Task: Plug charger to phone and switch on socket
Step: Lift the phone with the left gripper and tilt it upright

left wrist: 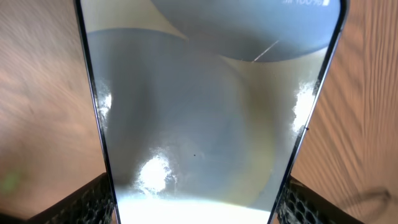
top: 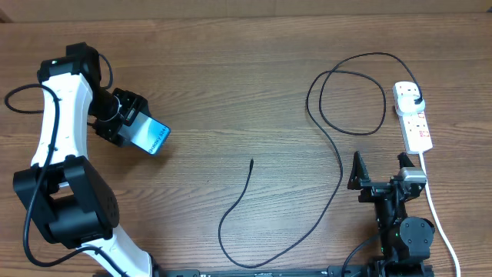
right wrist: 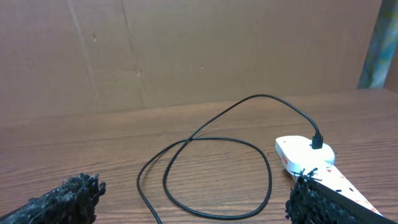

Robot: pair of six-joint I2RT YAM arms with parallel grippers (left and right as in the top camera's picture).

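Overhead view, read left to right. At the left of the frame the left gripper [top: 135, 125] is closed on the phone [top: 154, 138], whose lit blue screen juts toward the lower right. The left wrist view shows its 2 black pads [left wrist: 87, 202] pressed to the phone's long edges. The phone is held above the table [top: 231, 77], and its charging port is not visible. The phone is judged rigid, smooth-sided and breakable, so an edge grip with moderate force suits it. At centre lies the connector tip [top: 252, 161], free on the wood and well apart from the phone. From it the charger [top: 339, 165] runs down, back up the right half of the frame and through 1 wide loop at the upper right. The cable is judged light and limp. A hold just behind the tip would probably keep the tip from drooping, and the slack may drag as it travels. At the far right the socket [top: 416, 123] is the only receptacle. Its upper outlet holds the white plug head [top: 415, 98], the red switches [top: 419, 117] are too small to read, and a white lead [top: 440, 219] trails to the lower edge. Below the socket, the right gripper [top: 380, 165] is spread wide and holds nothing.
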